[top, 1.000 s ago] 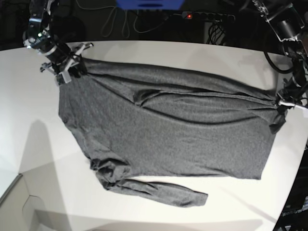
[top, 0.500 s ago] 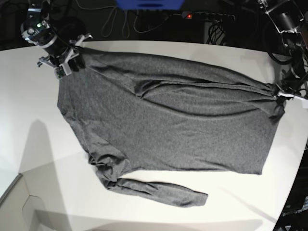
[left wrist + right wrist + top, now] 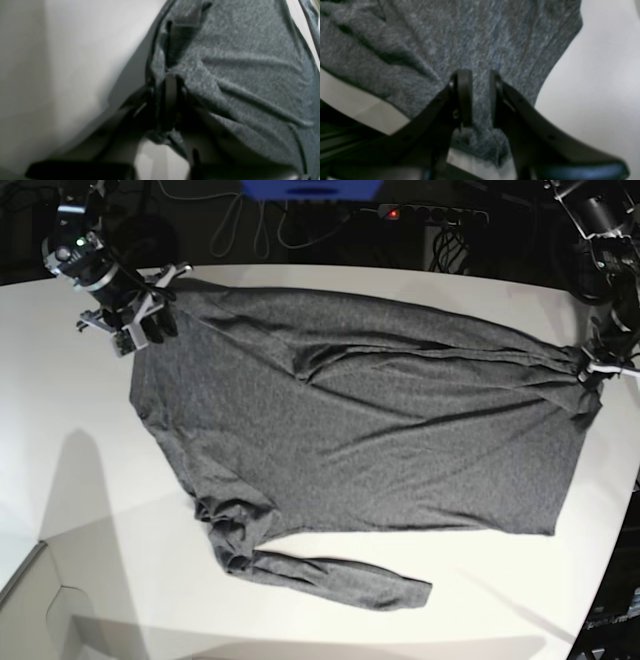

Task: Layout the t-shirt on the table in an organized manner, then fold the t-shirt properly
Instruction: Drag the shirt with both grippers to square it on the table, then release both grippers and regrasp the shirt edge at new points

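T-shirt (image 3: 370, 420) is spread across the middle of the table (image 3: 60, 410), dark grey, mostly flat. Long creases are seen running along its far edge from one gripper to the other. One sleeve (image 3: 330, 578) is stretched out along the near side, with cloth bunched where it joins the body.

Left gripper (image 3: 588, 367), at the base view's right, is clamped on a gathered corner of the shirt; in the left wrist view the cloth is pinched tight between the narrow jaws.

Right gripper (image 3: 140, 308), at the base view's left, is partly open over the opposite corner; the fabric is seen between its fingers (image 3: 464, 97) in the right wrist view.
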### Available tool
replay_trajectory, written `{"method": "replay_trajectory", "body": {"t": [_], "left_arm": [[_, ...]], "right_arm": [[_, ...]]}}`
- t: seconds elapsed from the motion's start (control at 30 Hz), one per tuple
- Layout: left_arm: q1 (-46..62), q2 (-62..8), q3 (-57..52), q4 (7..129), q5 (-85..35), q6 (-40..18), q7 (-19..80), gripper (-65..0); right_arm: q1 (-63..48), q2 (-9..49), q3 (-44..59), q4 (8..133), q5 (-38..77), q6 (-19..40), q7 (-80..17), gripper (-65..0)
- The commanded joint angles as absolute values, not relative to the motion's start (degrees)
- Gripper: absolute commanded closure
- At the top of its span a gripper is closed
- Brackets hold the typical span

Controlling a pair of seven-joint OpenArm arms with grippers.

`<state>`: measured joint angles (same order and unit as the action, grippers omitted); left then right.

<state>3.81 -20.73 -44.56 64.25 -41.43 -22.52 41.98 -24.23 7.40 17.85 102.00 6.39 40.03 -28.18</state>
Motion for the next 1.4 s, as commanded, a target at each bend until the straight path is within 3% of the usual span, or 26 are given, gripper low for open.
{"method": "replay_trajectory", "body": {"t": [0.0,0.1,0.23,0.37,0.5,0.73,0.87,1.07,1.37], "left_arm": [[3.21,-22.02,-44.79,65.36,-42.51,-22.73,41.01,-3.2],[3.3,-22.02,-45.05,65.36,-42.59,-22.73,41.01,-15.0],[3.56,-22.29,-45.14,65.45,-42.77,-22.81,41.01,-35.5],[3.38,-22.29,-45.23,68.35,-42.77,-22.81,41.01,-46.0],[3.21,-22.2,-45.23,72.84,-42.77,-22.81,41.01,-48.1],[-2.15,-22.37,-45.05,76.35,-42.24,-22.81,40.92,-48.5],[-8.66,-22.37,-44.53,72.75,-39.43,-22.81,40.75,-48.5],[-25.45,-22.37,-39.43,55.96,-23.34,-22.55,39.08,-48.5],[-45.23,-22.46,-28.88,21.23,-0.84,-22.46,13.41,-48.5]], "right_arm": [[-23.43,7.69,18.15,103.08,7.43,40.0,-26.77,-10.7],[-22.99,7.96,18.33,103.08,7.43,40.0,-26.77,-10.7],[-21.14,8.57,18.51,103.78,7.34,40.0,-26.77,-10.7],[-18.77,9.71,18.51,104.31,7.34,40.0,-27.12,-10.7],[-16.04,9.36,20.09,103.96,7.25,40.0,-27.21,-12.3],[-10.07,8.31,21.05,102.37,7.25,40.0,-27.3,-33.0],[-4.88,8.22,20.88,96.66,7.25,40.0,-27.3,-36.3],[1.71,8.04,20.97,89.71,1.89,40.0,-27.3,-36.3],[2.42,6.46,20.88,89.01,0.04,40.0,-27.3,-36.3]]}}
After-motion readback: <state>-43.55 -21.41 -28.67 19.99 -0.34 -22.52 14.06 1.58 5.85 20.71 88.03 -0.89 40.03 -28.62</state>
